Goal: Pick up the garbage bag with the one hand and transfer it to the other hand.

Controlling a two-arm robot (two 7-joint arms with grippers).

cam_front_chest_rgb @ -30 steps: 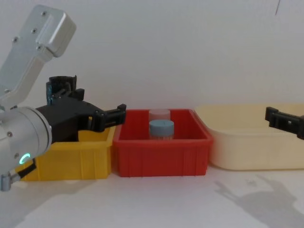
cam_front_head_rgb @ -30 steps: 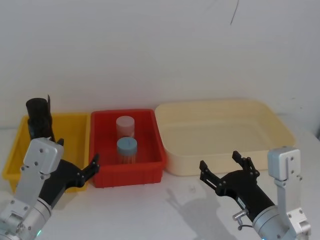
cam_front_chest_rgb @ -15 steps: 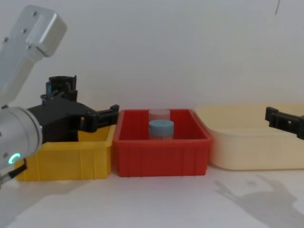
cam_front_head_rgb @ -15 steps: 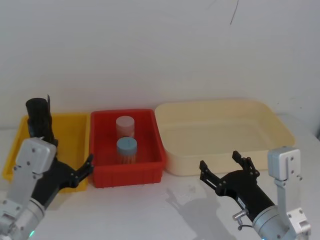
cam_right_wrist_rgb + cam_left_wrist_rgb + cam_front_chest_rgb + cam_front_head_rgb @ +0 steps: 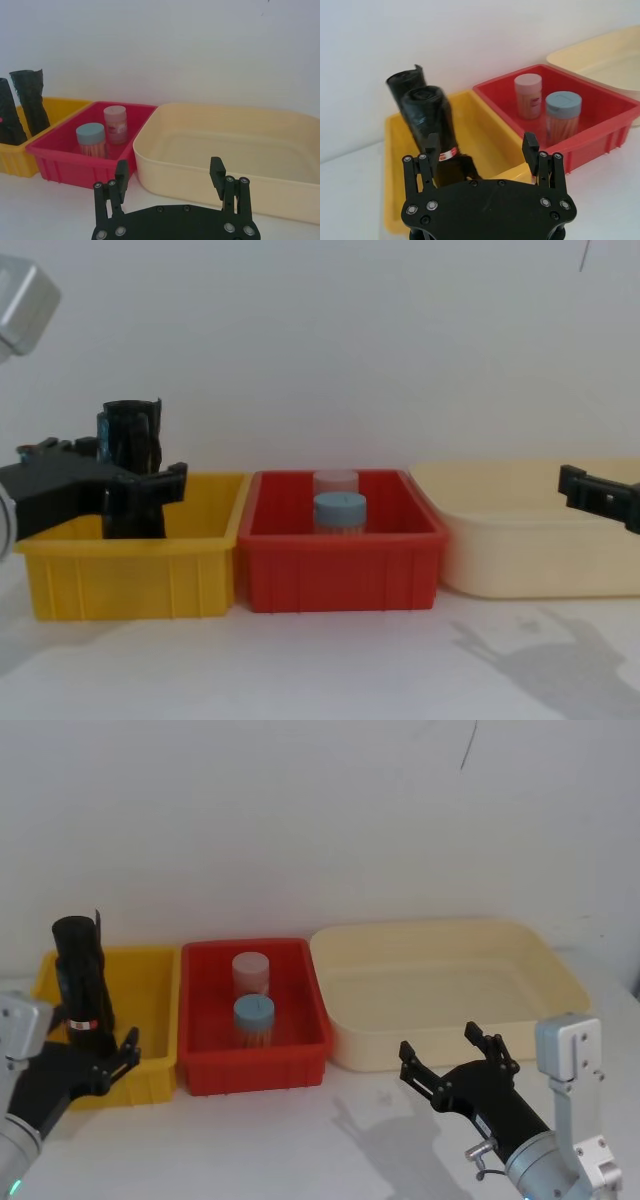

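1. Left gripper (image 5: pixel 481 145): fingers spread wide and holding nothing. It sits low at the front of the yellow bin (image 5: pixel 130 580).
2. Garbage bag (image 5: pixel 427 117): stands on end in the yellow bin at its left end, leaning slightly, with the red-and-white label band low on the roll. In the left wrist view one finger overlaps it near the label; I can't tell if they touch. The bag is not between the fingers.
3. A plain black roll (image 5: pixel 402 85) stands just behind the bag in the same bin.
4. Right gripper (image 5: pixel 440 1045): fingers wide apart and holding nothing. It hovers over the table (image 5: pixel 330 660) in front of the cream tray (image 5: pixel 530 560), well apart from the bag.
5. Red bin (image 5: pixel 340 575): sits between the yellow bin and the cream tray and holds a blue-lidded jar (image 5: pixel 340 512) and a pink-lidded jar (image 5: pixel 335 481).
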